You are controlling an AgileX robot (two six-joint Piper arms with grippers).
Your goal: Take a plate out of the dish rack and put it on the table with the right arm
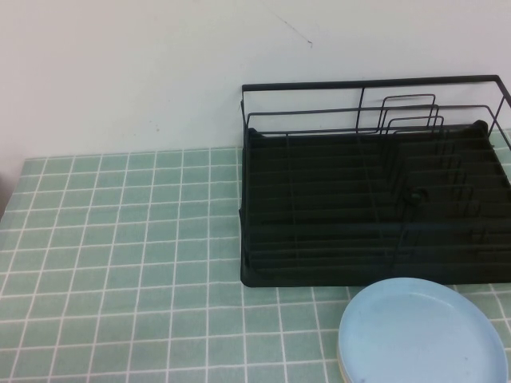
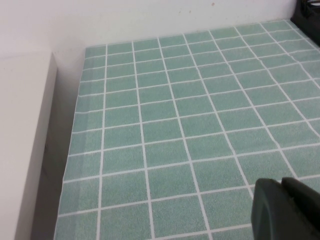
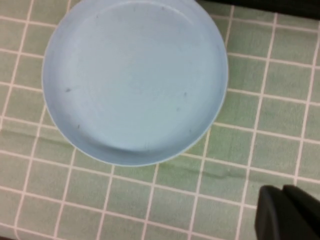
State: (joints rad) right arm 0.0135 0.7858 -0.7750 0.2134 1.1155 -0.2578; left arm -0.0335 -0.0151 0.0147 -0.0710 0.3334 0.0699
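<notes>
Plate (image 3: 135, 80) — smooth matt plastic; rack (image 1: 375, 207) — black wire.

Soft even light, slightly blurred frames, faint shadow under the plate (image 3: 135, 80), no glare

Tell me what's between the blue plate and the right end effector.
Only bare tiled table separates the light blue plate from the right end effector, per the right wrist view.

The plate (image 1: 421, 332) is cropped at the high view's lower edge; the dish rack (image 1: 375, 207) is cropped at right. Left gripper (image 2: 287, 210) and right gripper (image 3: 287, 215): corners only visible, finger state undeterminable.
</notes>
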